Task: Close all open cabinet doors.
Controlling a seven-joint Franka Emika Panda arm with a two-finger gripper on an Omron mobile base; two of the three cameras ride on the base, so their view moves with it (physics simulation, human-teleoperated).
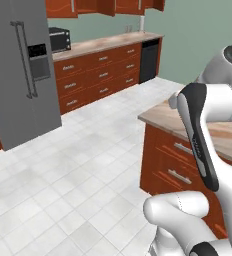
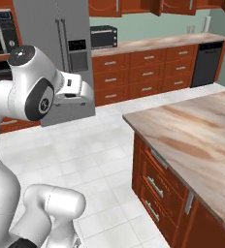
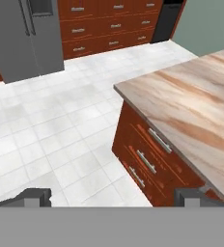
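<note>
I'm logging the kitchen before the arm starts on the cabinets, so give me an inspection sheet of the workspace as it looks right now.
Surface: pale marbled island countertop, bare.
Job's things: reddish-brown wooden wall-cabinet doors along the far wall; some stand ajar.
Clutter: black toaster oven on the far counter.
Grippers: gripper with dark fingers apart, holding nothing, above the white tiled floor.
Cables: nothing seen.
Surroundings: tall grey refrigerator, black dishwasher, green wall.
</note>
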